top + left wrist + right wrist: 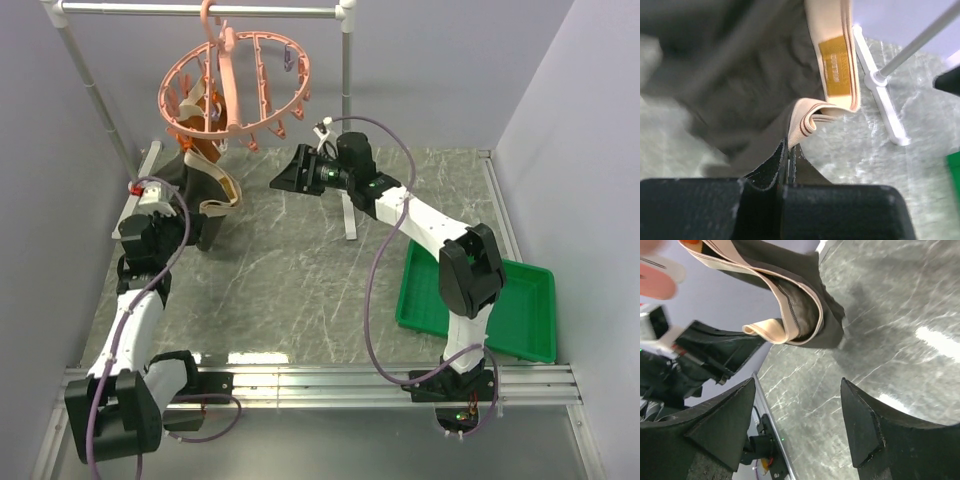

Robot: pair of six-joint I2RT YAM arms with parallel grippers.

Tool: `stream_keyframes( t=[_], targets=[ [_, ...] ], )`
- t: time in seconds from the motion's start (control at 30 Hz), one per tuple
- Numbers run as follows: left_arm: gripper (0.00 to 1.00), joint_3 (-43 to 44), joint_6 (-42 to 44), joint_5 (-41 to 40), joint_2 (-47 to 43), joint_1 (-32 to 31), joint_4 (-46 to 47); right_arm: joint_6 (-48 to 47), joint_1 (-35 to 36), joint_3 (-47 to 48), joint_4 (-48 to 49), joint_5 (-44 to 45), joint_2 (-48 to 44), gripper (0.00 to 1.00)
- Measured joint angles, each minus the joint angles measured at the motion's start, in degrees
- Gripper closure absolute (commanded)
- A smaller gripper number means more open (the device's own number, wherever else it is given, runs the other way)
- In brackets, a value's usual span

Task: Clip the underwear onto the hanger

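- Left end effector (788, 155) clamped on the underwear (755, 75) — folded edge of the waistband (805, 122), at 10 o'clock on the bench (300, 270).
- Right end effector (797, 385) apart, empty, at 12 o'clock.
- Lift the waistband taut to the hanger (232, 90) — feed one edge into a free clip (283, 127).

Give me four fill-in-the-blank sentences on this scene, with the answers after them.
1. The left hand is ___ on the underwear.
2. The right hand is ___ and empty.
3. The hanger hangs from the rack by its ___.
4. The tray on the table is ___ in colour.
Missing words: shut; open; hook; green.
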Motion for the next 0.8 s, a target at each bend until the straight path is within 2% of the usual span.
stream_keyframes(
  t=[0.23,0.5,0.63,0.67,0.8],
  targets=[
    [1.0,-1.62,-11.91,2.32,6.25,4.52,-0.04,-1.75,-1.22,-0.02,-0.09,0.0,-1.53,0.22],
    [1.0,-1.68,-16.74,4.87,11.98,7.93,0.35,-3.34,-1.66,-0.96,-0.22,0.02,-2.51,0.22],
    [0.84,-1.55,-16.41,6.16,13.4,8.55,0.39,-3.72,-1.97,-1.01,-0.33,0.02,-2.51,0.22],
    [0.77,-1.44,-16.17,6.58,13.46,8.55,0.44,-3.87,-1.97,-1.01,-0.33,0.02,-2.51,0.21],
    [0.65,-0.48,-14.32,8.24,13.46,8.55,0.7,-4.5,-1.99,-1.01,-0.37,0.0,-2.51,0.21]
  ],
)
